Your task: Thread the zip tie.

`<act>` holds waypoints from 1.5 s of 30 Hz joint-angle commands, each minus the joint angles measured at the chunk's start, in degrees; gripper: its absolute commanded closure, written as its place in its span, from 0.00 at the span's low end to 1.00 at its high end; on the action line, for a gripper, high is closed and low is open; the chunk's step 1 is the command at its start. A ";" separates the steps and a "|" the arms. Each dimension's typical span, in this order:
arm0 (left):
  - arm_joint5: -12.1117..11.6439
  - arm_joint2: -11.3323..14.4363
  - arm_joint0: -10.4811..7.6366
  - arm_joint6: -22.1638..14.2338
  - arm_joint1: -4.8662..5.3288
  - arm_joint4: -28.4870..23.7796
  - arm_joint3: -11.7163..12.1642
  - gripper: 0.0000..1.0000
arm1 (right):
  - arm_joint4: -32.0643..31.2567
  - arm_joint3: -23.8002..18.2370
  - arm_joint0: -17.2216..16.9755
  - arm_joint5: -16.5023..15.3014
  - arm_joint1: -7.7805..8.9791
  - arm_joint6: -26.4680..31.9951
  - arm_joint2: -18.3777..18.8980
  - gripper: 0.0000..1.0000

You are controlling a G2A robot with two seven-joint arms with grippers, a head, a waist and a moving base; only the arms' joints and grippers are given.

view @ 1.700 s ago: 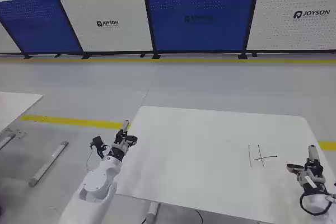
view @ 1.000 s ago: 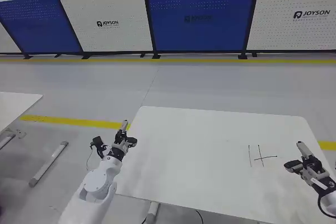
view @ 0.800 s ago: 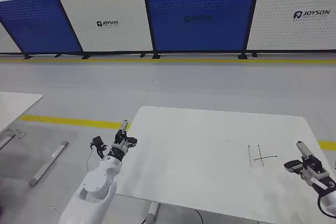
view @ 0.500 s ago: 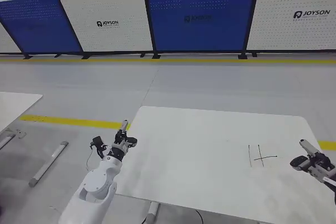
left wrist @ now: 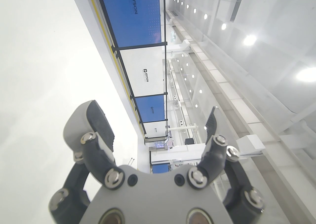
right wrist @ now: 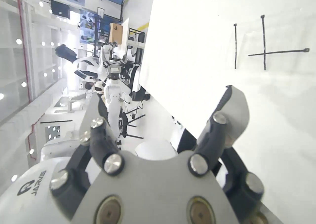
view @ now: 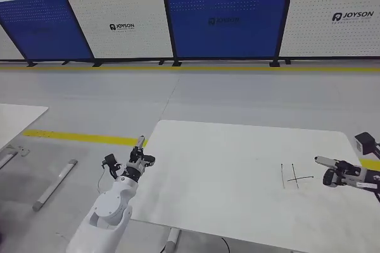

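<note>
3 zip ties [view: 293, 178] are lying on right half of table [view: 228, 171]: 2 side by side, 3rd crossing the right one. R gripper [view: 323, 166] is hovering just right of them, L gripper [view: 141, 150] at left edge.

The right tool [view: 322, 167] has swung in toward the zip ties [view: 292, 178].

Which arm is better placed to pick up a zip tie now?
Right. The right tool, open, hovers beside the zip ties, pointing at them; the left tool sits at the opposite edge of the table.
</note>
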 commanded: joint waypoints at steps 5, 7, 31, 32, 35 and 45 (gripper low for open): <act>0.00 0.00 0.00 0.00 0.00 0.00 0.00 0.00 | 0.04 0.52 0.50 0.35 0.01 0.01 -0.07 0.00; 0.00 0.00 0.00 0.00 0.00 0.00 0.00 0.00 | 0.04 0.52 0.50 0.35 0.01 0.01 -0.07 0.00; 0.00 0.00 0.00 0.00 0.00 0.00 0.00 0.00 | 17.37 17.85 16.38 4.02 7.06 0.01 -13.28 0.00; 0.00 0.00 0.00 0.00 0.00 0.00 0.00 0.00 | 18.67 21.14 18.57 4.00 7.10 0.01 -15.71 0.00; 0.00 0.00 0.00 0.00 0.00 0.00 0.00 0.00 | 20.06 28.99 23.01 3.12 7.10 0.01 -21.45 0.00; 0.00 0.00 0.00 0.00 0.00 0.00 0.00 0.00 | 20.02 43.86 32.01 1.96 4.65 0.01 -38.18 0.00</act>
